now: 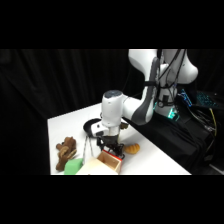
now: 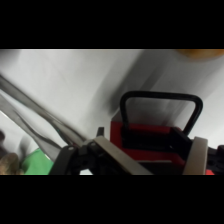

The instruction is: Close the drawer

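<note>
The drawer [image 1: 110, 161] is a small tan wooden tray that stands pulled out of the pale beige box [image 1: 91, 168] at the table's front edge. My gripper [image 1: 111, 146] hangs right above the drawer's far end. In the wrist view the red-rimmed front panel [image 2: 145, 131] and the black loop handle [image 2: 161, 96] fill the lower right. My gripper [image 2: 156, 159] is open, its pale fingers [image 2: 116, 156] standing apart on either side of the panel. I cannot tell whether they touch it.
A green block [image 1: 74, 166] lies left of the box, with a brown plush toy [image 1: 65, 150] behind it. Metal tongs [image 2: 35, 112] lie beside the drawer. A black bowl [image 1: 93, 125] sits behind my gripper. An orange-brown piece [image 1: 132, 148] lies to the drawer's right.
</note>
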### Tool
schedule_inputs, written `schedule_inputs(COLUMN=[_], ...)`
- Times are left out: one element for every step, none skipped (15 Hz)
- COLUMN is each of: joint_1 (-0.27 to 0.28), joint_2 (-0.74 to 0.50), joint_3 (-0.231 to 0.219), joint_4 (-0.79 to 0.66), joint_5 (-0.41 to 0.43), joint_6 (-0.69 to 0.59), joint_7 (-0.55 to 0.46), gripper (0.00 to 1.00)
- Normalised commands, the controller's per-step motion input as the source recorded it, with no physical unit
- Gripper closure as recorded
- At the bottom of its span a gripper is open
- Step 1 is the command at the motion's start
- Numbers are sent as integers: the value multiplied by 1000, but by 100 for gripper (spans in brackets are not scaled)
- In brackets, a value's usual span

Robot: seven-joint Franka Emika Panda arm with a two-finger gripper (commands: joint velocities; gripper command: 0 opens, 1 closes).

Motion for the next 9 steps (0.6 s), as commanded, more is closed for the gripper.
schedule_inputs(joint_1=[196, 202, 198, 187, 168, 155, 144, 133, 115], joint_2=[247, 260, 275, 283, 290, 294, 280, 250, 213], joint_3=[-57, -67, -75, -70, -62, -59, -54, -46, -43], joint_4=[584, 603, 612, 629, 642, 650, 638, 608, 556], joint_5=[-167, -169, -172, -167, -152, -137, -121, -112, -108], joint_6=[-262, -260, -258, -277, -289, -292, -296, -288, -272], joint_7=[99, 106, 108, 102, 94, 91, 93, 87, 75], gripper=[0, 0, 0, 0, 0, 0, 0, 0, 0])
